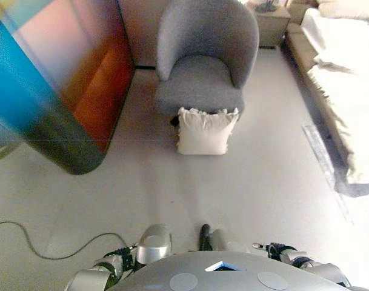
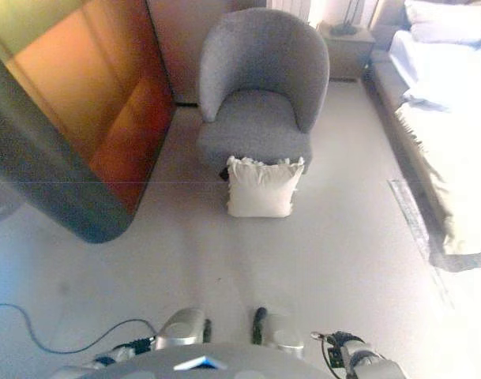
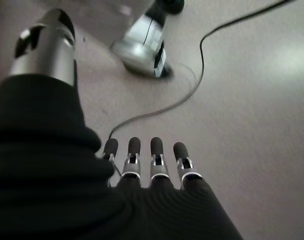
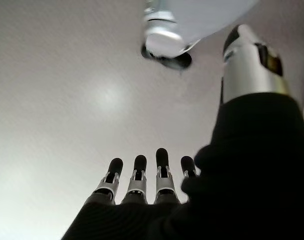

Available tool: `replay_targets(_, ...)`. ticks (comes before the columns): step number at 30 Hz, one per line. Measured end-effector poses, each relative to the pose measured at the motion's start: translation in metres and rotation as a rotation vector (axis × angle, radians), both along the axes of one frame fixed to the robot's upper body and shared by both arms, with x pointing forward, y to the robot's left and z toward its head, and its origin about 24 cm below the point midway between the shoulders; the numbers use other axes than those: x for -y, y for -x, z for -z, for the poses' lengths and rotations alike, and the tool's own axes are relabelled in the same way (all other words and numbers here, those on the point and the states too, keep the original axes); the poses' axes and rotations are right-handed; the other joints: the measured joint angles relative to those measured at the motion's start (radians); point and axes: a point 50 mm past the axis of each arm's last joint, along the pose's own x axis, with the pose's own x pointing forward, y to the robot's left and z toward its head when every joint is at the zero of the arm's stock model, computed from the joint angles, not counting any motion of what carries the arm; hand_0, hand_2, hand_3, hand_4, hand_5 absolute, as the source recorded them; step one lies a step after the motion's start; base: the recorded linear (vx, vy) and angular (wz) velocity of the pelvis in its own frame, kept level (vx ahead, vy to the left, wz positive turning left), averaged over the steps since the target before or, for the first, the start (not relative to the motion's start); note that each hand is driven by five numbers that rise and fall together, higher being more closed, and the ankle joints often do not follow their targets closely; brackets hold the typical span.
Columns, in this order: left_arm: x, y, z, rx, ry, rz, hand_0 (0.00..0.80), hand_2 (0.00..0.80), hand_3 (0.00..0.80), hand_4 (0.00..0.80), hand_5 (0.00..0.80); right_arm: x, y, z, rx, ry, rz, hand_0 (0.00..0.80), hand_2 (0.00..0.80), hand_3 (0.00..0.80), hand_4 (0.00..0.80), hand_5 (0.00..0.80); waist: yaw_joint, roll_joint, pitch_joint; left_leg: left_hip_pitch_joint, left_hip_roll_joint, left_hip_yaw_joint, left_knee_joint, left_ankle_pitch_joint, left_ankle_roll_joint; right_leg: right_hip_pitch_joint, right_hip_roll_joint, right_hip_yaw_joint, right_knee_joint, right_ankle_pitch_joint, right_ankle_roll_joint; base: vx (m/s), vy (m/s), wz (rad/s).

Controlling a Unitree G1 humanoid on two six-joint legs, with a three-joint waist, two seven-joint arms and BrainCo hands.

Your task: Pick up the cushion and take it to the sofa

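A cream cushion (image 1: 205,131) with a frilled top edge stands upright on the floor, leaning against the front of a grey armchair (image 1: 203,57). It is some way ahead of me, near the middle of the head views. A pale sofa (image 1: 345,79) with a white cover runs along the right side. My left hand (image 3: 152,165) hangs low by my side, fingers straight, holding nothing. My right hand (image 4: 142,177) hangs the same way over bare floor, fingers straight and empty. Neither hand is near the cushion.
A large rounded cabinet (image 1: 57,79) with a glossy orange and blue face fills the left. A small side table (image 1: 269,21) stands at the back between armchair and sofa. Pale floor (image 1: 172,188) stretches between me and the cushion.
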Motion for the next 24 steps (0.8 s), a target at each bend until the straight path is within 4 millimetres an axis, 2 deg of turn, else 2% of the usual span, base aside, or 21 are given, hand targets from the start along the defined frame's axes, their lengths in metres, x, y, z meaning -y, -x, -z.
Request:
replay_targets(1,-0.013,0.002,-0.003,0.005,-0.035,-0.007,0.000,0.000,0.000,0.000,0.000,-0.013,-0.002,0.003,0.007,-0.035,-0.001,0.000,0.000,0.000,0.000,0.000,-0.003,-0.039,0.019,0.001,-0.013,0.016,0.048,0.008,0.005,0.063,-0.022,0.041,-0.049,-0.093,-0.022,0.625,0.119,0.11)
replay_targets(2,-0.013,0.007,-0.003,-0.008,-0.026,-0.018,0.000,0.000,0.000,0.000,0.000,-0.019,0.003,0.005,-0.007,-0.051,0.010,0.000,0.000,0.000,0.000,0.000,-0.012,-0.043,0.024,-0.026,-0.007,0.013,0.131,-0.006,-0.002,0.121,-0.005,0.052,-0.121,-0.065,-0.035,0.654,0.132,0.26)
replay_targets(3,-0.009,0.012,-0.001,-0.017,-0.011,-0.021,0.000,0.000,0.000,0.000,0.000,-0.019,0.007,0.006,-0.026,-0.051,0.013,0.000,0.000,0.000,0.000,0.000,0.002,-0.051,0.016,-0.039,-0.018,0.018,0.102,-0.008,-0.015,0.159,-0.004,0.087,-0.189,-0.038,-0.043,0.651,0.146,0.10)
replay_targets(4,-0.002,0.013,0.001,-0.020,0.009,-0.017,0.000,0.000,0.000,0.000,0.000,-0.016,0.004,0.005,-0.020,-0.043,0.010,0.000,0.000,0.000,0.000,0.000,0.029,-0.055,0.011,-0.044,-0.022,0.014,-0.013,-0.001,-0.011,0.181,-0.012,0.113,-0.233,-0.015,-0.043,0.631,0.155,-0.25)
replay_targets(5,0.005,0.013,0.002,-0.021,0.028,-0.010,0.000,0.000,0.000,0.000,0.000,-0.011,0.002,0.003,-0.013,-0.030,0.009,0.000,0.000,0.000,0.000,0.000,0.040,-0.045,0.017,-0.045,-0.013,0.000,-0.131,0.016,-0.009,0.199,-0.010,0.130,-0.260,-0.004,-0.038,0.607,0.181,-0.31)
replay_targets(7,0.016,0.022,0.005,-0.044,0.059,-0.016,0.000,0.000,0.000,0.000,0.000,-0.003,0.001,0.001,-0.015,-0.006,0.008,0.000,0.000,0.000,0.000,0.000,0.068,-0.005,0.017,-0.048,0.027,-0.053,-0.292,0.076,-0.030,0.231,0.010,0.164,-0.284,-0.011,-0.031,0.617,0.232,-0.37)
replay_targets(8,0.017,0.028,0.006,-0.064,0.065,-0.022,0.000,0.000,0.000,0.000,0.000,0.000,0.000,0.000,-0.019,0.003,0.001,0.000,0.000,0.000,0.000,0.000,0.088,0.014,0.008,-0.065,0.055,-0.087,-0.305,0.089,-0.045,0.236,0.021,0.183,-0.283,-0.026,-0.031,0.654,0.294,-0.54)
replay_targets(10,0.015,0.033,0.005,-0.086,0.061,-0.030,0.000,0.000,0.000,0.000,0.000,0.000,0.000,0.000,-0.029,0.007,0.004,0.000,0.000,0.000,0.000,0.000,0.111,0.019,0.004,-0.089,0.090,-0.095,-0.294,0.090,-0.045,0.243,0.018,0.225,-0.245,-0.079,-0.032,0.668,0.352,-0.58)
replay_targets(12,0.016,0.035,0.005,-0.096,0.065,-0.032,0.000,0.000,0.000,0.000,0.000,0.001,0.005,0.000,-0.058,0.012,0.018,0.000,0.000,0.000,0.000,0.000,0.110,0.017,0.000,-0.101,0.096,-0.097,-0.261,0.092,-0.041,0.265,-0.015,0.254,-0.221,-0.143,-0.007,0.660,0.406,-0.46)
replay_targets(13,0.016,0.037,0.005,-0.108,0.068,-0.035,0.000,0.000,0.000,0.000,0.000,0.002,0.012,0.001,-0.079,0.018,0.029,0.000,0.000,0.000,0.000,0.000,0.112,0.009,-0.010,-0.093,0.088,-0.090,-0.252,0.106,-0.041,0.286,-0.054,0.263,-0.222,-0.177,0.019,0.618,0.385,-0.38)
replay_targets(14,0.012,0.036,0.005,-0.106,0.063,-0.044,0.000,0.000,0.000,0.000,0.000,-0.003,0.017,0.003,-0.092,0.010,0.041,0.000,0.000,0.000,0.000,0.000,0.111,-0.017,-0.020,-0.090,0.047,-0.049,-0.205,0.178,-0.055,0.308,-0.118,0.264,-0.230,-0.205,0.040,0.658,0.399,-0.58)
replay_targets(15,0.009,0.035,0.004,-0.093,0.058,-0.063,0.000,0.000,0.000,0.000,0.000,-0.009,0.019,0.004,-0.098,-0.003,0.058,0.000,0.000,0.000,0.000,0.000,0.116,-0.058,-0.015,-0.094,-0.007,-0.019,-0.138,0.195,-0.038,0.333,-0.188,0.263,-0.239,-0.206,0.063,0.606,0.351,-0.72)
replay_targets(16,0.007,0.029,0.003,-0.065,0.056,-0.070,0.000,0.000,0.000,0.000,0.000,-0.014,0.018,0.006,-0.098,-0.015,0.058,0.000,0.000,0.000,0.000,0.000,0.113,-0.071,-0.009,-0.093,-0.029,-0.015,-0.083,0.187,-0.004,0.335,-0.215,0.248,-0.213,-0.175,0.116,0.647,0.364,-0.80)
replay_targets(17,0.003,0.024,0.002,-0.049,0.054,-0.072,0.000,0.000,0.000,0.000,0.000,-0.022,0.014,0.007,-0.086,-0.036,0.037,0.000,0.000,0.000,0.000,0.000,0.109,-0.074,-0.011,-0.088,-0.037,-0.009,-0.045,0.139,0.016,0.327,-0.235,0.219,-0.163,-0.122,0.146,0.548,0.290,-0.50)
replay_targets(19,-0.005,0.001,-0.001,0.028,0.038,-0.054,0.000,0.000,0.000,0.000,0.000,-0.033,0.014,0.010,-0.084,-0.056,-0.036,0.000,0.000,0.000,0.000,0.000,0.103,-0.086,-0.024,-0.056,-0.058,-0.001,-0.041,0.093,0.044,0.302,-0.255,0.170,-0.042,-0.060,0.192,0.500,0.271,-0.12)
replay_targets(20,-0.011,-0.012,-0.004,0.057,0.025,-0.029,0.000,0.000,0.000,0.000,0.000,-0.038,0.019,0.011,-0.094,-0.059,-0.065,0.000,0.000,0.000,0.000,0.000,0.102,-0.104,-0.044,-0.046,-0.077,0.001,-0.045,0.079,0.054,0.265,-0.262,0.159,0.028,0.039,0.185,0.457,0.228,0.21)
replay_targets(21,-0.014,-0.022,-0.006,0.074,0.015,0.002,0.000,0.000,0.000,0.000,0.000,-0.038,0.014,0.011,-0.066,-0.051,-0.077,0.000,0.000,0.000,0.000,0.000,0.077,-0.095,-0.059,-0.026,-0.084,-0.015,-0.069,0.080,0.067,0.230,-0.256,0.136,0.093,0.140,0.187,0.426,0.189,0.33)
replay_targets(22,-0.015,-0.024,-0.007,0.076,0.013,0.018,0.000,0.000,0.000,0.000,0.000,-0.035,0.013,0.010,-0.056,-0.044,-0.075,0.000,0.000,0.000,0.000,0.000,0.055,-0.077,-0.076,-0.002,-0.077,-0.030,-0.112,0.086,0.079,0.198,-0.243,0.136,0.149,0.209,0.195,0.449,0.153,0.47)
replay_targets(24,-0.021,-0.025,-0.009,0.073,-0.003,0.022,0.000,0.000,0.000,0.000,0.000,-0.035,-0.003,0.008,0.014,-0.034,-0.080,0.000,0.000,0.000,0.000,0.000,0.028,-0.075,-0.095,0.051,-0.085,-0.038,-0.175,0.093,0.094,0.131,-0.232,0.113,0.197,0.147,0.204,0.421,0.128,0.19)
